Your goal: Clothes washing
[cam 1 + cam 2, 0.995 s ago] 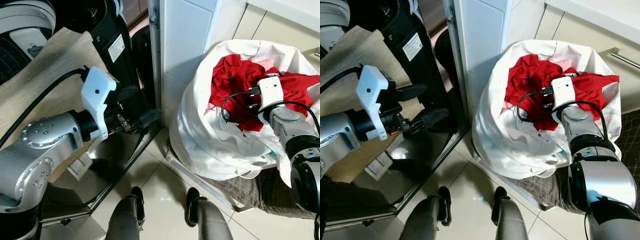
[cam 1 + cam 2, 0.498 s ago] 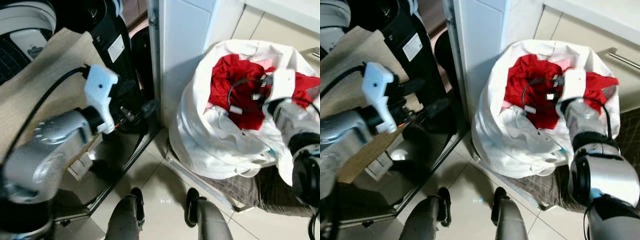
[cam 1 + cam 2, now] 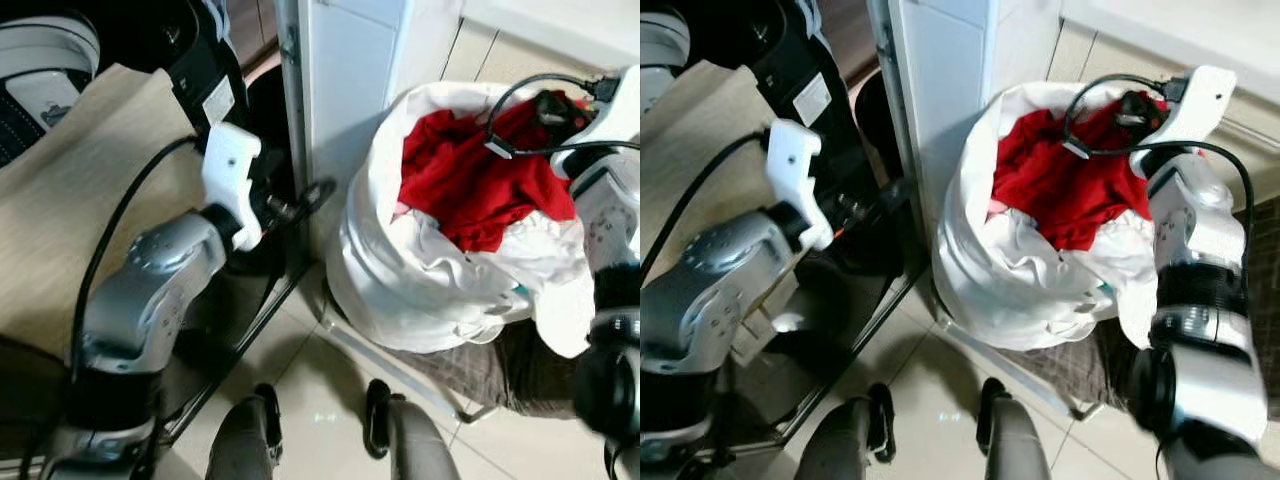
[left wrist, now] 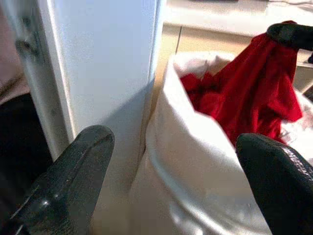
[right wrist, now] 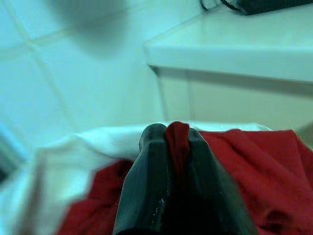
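Right hand (image 5: 178, 147) is clenched on a fold of the red garment (image 3: 470, 185), the cloth pinched between its two black fingers, raised above the white laundry bag (image 3: 400, 280). From the left wrist view the garment hangs in a taut drape from that hand down into the bag's mouth, so most of it is still inside, lying on white laundry. The bag stands on a brown cloth-covered seat beside a white panel (image 3: 345, 80), on the robot's right.

Left hand (image 4: 171, 161) is released, fingers spread wide, empty, pointing across toward the bag and panel from beside the dark appliance (image 3: 215, 70) on the robot's left (probably the washer, though its opening is hard to make out).

The step in hand looks like pulling one garment out of the bag. To do it well, the lift should go straight up and slowly until the trailing hem clears the rim, so the bag is not tipped or dragged along. The pinch holds only a small fold, so a jerk could let it slip. Watch that the red cloth does not drag other items out with it.
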{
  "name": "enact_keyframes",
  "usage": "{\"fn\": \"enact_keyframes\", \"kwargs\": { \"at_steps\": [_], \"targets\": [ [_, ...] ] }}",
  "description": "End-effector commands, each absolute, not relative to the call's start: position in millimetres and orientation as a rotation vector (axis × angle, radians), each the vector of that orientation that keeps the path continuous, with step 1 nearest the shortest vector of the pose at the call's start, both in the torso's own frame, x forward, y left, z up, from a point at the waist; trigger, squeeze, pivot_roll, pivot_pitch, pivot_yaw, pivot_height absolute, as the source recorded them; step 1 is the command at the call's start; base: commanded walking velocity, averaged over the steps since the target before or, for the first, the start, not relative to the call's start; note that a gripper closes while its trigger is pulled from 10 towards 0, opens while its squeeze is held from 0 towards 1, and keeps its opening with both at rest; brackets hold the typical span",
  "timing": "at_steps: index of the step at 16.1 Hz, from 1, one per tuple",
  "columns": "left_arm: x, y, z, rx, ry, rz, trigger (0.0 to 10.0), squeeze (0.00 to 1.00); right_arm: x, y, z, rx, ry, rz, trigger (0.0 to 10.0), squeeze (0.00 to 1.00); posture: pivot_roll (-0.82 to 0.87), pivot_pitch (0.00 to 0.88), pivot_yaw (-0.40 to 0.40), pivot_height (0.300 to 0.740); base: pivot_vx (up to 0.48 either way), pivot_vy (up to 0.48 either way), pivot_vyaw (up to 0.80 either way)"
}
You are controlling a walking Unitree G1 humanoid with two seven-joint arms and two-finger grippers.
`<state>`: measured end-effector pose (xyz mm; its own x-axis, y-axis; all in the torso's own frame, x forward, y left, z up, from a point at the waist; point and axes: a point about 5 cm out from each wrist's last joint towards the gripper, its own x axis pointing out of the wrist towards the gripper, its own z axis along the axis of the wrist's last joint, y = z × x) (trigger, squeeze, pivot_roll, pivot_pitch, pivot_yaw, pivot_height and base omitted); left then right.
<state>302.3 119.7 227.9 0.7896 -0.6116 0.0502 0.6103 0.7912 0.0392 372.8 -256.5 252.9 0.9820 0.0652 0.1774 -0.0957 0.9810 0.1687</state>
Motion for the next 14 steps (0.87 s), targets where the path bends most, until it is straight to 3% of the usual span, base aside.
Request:
{"fn": "enact_keyframes", "kwargs": {
  "at_steps": [1,3,4,6,11,14],
  "targets": [
    [302,117,228,0.033,-0.066,-0.669,10.0,0.0,365,-254,273,0.229,-0.232,0.112,0.0,0.0,-0.14,0.176,0.016,0.74,0.0,0.0,0.0],
    [303,111,234,-0.013,-0.1,-0.692,10.0,0.0,353,-243,300,0.323,-0.292,0.189,0.0,0.0,-0.14,0.18,0.016,0.74,0.0,0.0,0.0],
    [305,105,244,-0.114,-0.152,-0.695,10.0,1.0,340,-224,322,0.383,-0.301,0.331,0.0,0.0,-0.16,0.178,0.015,0.74,0.0,0.0,0.0],
    [309,97,255,-0.184,-0.208,-0.715,10.0,1.0,320,-204,339,0.436,-0.313,0.481,0.0,0.0,-0.16,0.173,0.007,0.74,0.0,0.0,0.0],
    [306,62,274,-0.3,-0.278,-0.889,10.0,1.0,298,-184,351,0.593,-0.27,0.66,0.0,0.0,-0.16,0.174,-0.004,0.74,0.0,0.0,0.0],
    [308,53,277,-0.275,-0.298,-0.886,10.0,1.0,289,-170,350,0.708,-0.244,0.766,0.0,0.0,-0.16,0.176,-0.004,0.74,0.0,0.0,0.0]
  ]
}}
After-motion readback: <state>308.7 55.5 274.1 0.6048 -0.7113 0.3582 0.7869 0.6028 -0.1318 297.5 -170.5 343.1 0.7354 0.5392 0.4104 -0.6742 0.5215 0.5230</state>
